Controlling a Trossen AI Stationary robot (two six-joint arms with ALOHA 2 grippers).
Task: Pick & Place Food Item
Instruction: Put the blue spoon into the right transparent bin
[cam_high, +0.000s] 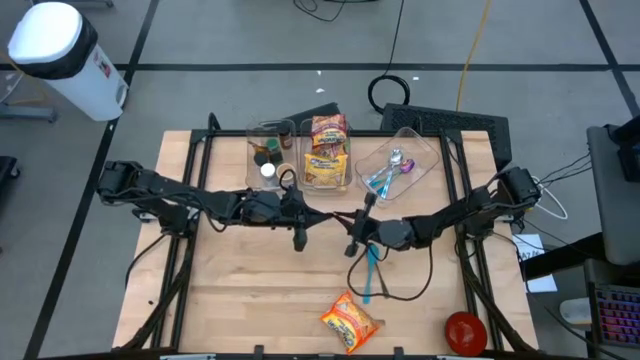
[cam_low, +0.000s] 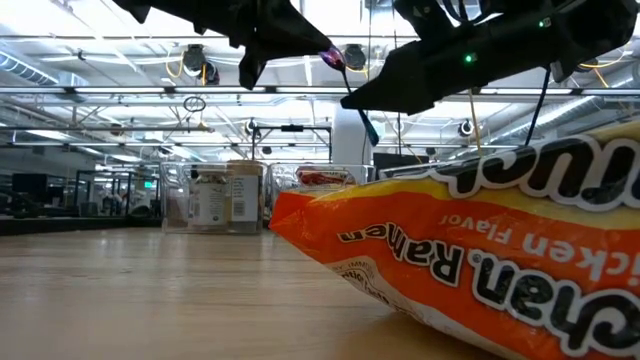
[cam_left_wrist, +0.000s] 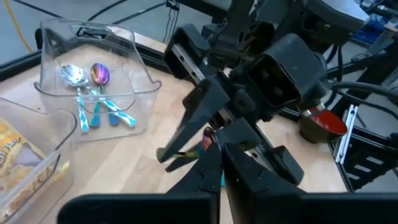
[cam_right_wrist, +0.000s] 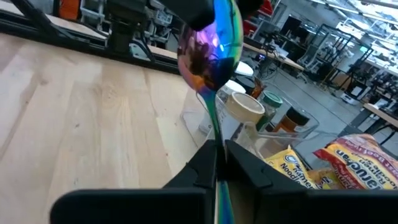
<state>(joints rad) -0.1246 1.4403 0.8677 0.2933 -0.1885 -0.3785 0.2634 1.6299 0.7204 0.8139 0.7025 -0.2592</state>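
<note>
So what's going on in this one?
The right gripper holds an iridescent spoon above the middle of the wooden table, its fingers shut on the handle. The left gripper hangs close beside it, holding the spoon's bowl end. A ramen packet lies untouched near the table's front edge. At the back stand clear bins of spoons, noodles and jars.

A ramen packet (cam_high: 350, 322), orange and yellow, lies flat near the worktop's front edge, between the two arms and apart from the bins. In the low view its crinkled wrapper (cam_low: 470, 250) fills the foreground, the words "Ramen" and "Chicken Flavor" printed upside down. More ramen packets (cam_high: 327, 150) stand upright in a clear bin at the back. A spoon (cam_right_wrist: 210, 46) with an iridescent bowl and teal handle is held aloft, bowl up.
</note>
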